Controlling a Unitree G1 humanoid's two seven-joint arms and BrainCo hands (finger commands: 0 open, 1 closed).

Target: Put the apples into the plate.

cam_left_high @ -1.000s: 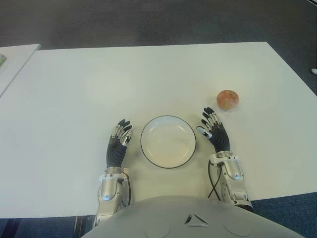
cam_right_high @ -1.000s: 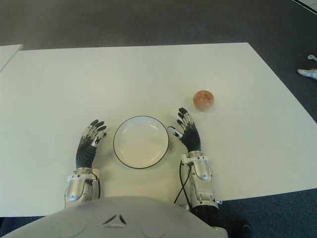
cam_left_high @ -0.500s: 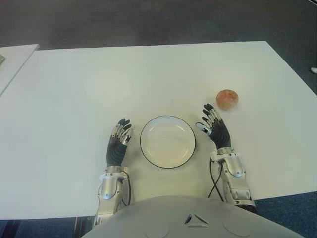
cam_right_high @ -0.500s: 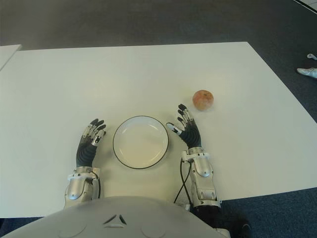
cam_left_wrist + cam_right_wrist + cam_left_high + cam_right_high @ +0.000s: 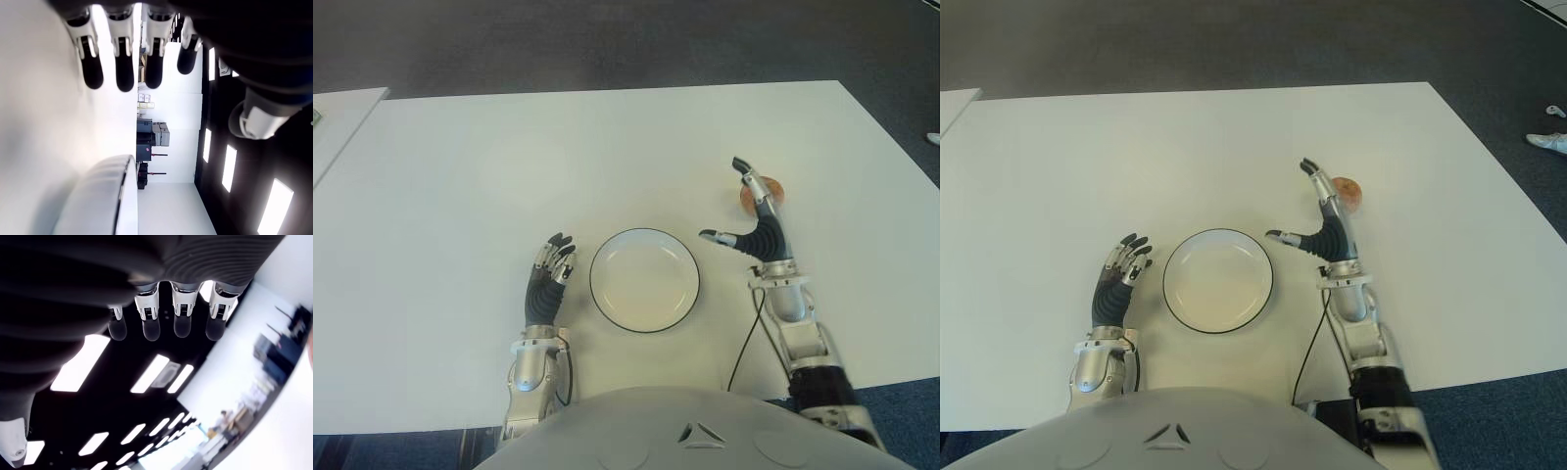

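The apple (image 5: 764, 193) lay right of the empty plate (image 5: 644, 280), beyond its rim. The right hand (image 5: 756, 220) stood over it, fingers spread and empty, seemingly poised to grasp. The left hand (image 5: 548, 278) showed left of the plate, fingers relaxed.

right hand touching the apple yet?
Cannot tell. In both eye views the open right hand overlaps the apple, hiding any gap; its wrist view shows only a sliver of the apple.

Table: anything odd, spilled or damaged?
Nothing stands out. The plate sits upright and empty on the table; the one apple visible looks whole, partly hidden behind the open right hand raised beside it. The left hand shows left of the plate, open.
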